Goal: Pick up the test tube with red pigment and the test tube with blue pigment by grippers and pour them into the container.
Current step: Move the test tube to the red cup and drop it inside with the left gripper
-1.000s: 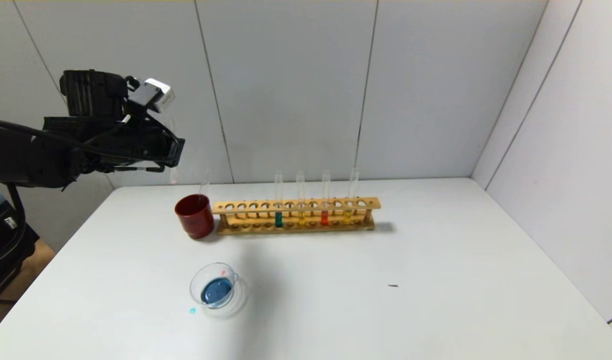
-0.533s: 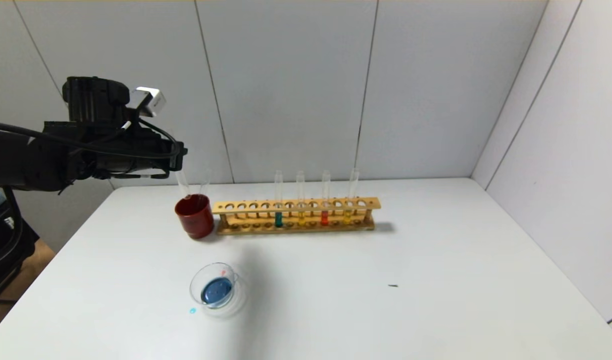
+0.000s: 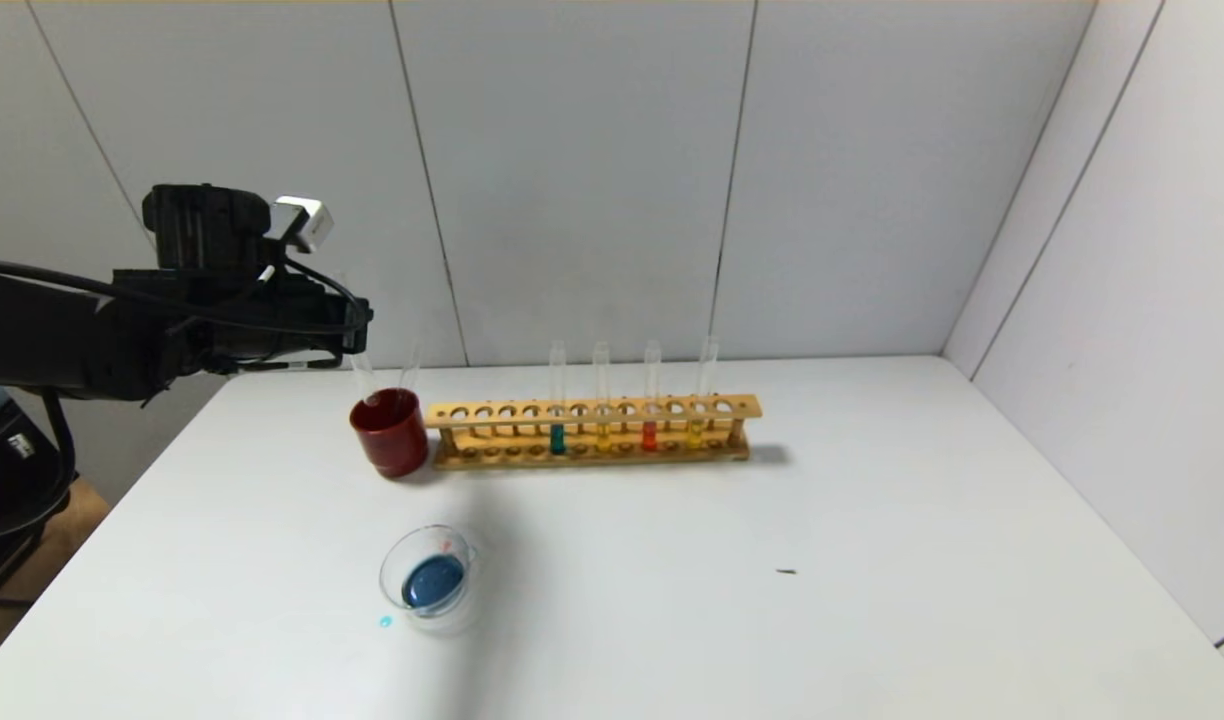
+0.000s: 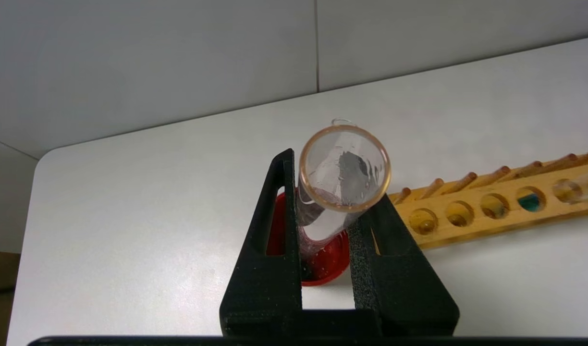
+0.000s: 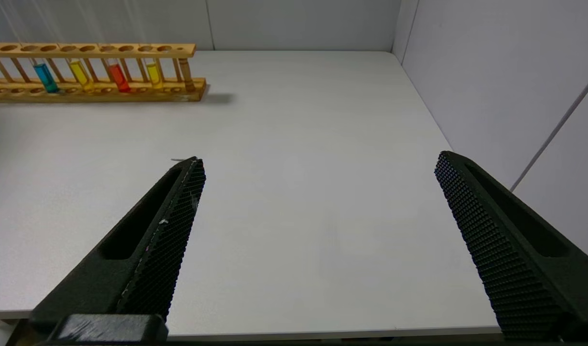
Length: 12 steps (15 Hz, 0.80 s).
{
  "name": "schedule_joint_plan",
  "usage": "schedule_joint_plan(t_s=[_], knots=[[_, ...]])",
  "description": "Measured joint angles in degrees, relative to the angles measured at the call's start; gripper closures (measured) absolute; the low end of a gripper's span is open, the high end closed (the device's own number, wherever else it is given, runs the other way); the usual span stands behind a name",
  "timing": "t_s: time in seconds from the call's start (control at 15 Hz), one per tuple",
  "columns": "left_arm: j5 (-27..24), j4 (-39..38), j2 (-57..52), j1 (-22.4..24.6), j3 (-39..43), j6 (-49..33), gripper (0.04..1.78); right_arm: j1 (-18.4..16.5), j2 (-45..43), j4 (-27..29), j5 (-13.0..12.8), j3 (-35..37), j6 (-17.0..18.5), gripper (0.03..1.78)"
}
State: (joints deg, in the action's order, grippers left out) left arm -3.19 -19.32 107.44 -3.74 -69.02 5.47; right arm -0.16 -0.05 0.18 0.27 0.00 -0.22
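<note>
Clear glass in the left gripper (image 4: 325,226): its fingers are clamped on an emptied test tube (image 4: 339,180), lower end over the dark red cup (image 3: 389,431), where another empty tube (image 3: 409,368) already leans. The container (image 3: 432,578) holds blue liquid. The red tube (image 3: 650,395) and a teal tube (image 3: 557,398) stand in the wooden rack (image 3: 592,432). This looks like the discard step; next, release, then fetch the red. The right gripper (image 5: 318,230) waits, spread wide, over the table (image 3: 872,560).
</note>
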Motion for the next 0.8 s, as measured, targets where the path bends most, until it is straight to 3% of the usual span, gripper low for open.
schedule_joint_plan(t_s=[0.8], knots=[[-0.27,-6.56,5.9,1.1,1.96,-1.93,1.49,-0.02,0.0,0.0,-0.02,0.0,0.0,0.06]])
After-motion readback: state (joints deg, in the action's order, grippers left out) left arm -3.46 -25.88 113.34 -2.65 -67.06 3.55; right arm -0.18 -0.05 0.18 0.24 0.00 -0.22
